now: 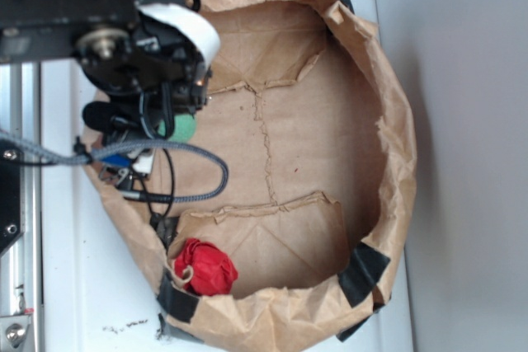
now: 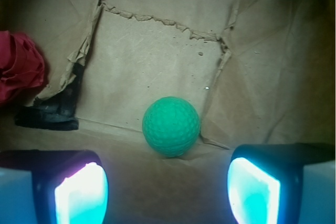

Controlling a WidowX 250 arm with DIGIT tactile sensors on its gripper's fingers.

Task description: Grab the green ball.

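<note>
A robot test bench: a taped, torn brown paper bag (image 1: pixel 388 121) on a white tabletop (image 1: pixel 82 302), beneath the black gripper (image 1: pixel 153 133).

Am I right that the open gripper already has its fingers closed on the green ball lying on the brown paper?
Not quite: the wrist view shows the gripper open with the green ball lying free ahead of its fingers, untouched, on the brown paper.

The green ball (image 2: pixel 171 126) is seen as a small, round, dimpled sphere, resting on brown paper beside a torn crease. In the exterior view it (image 1: pixel 182 129) is mostly hidden.
</note>
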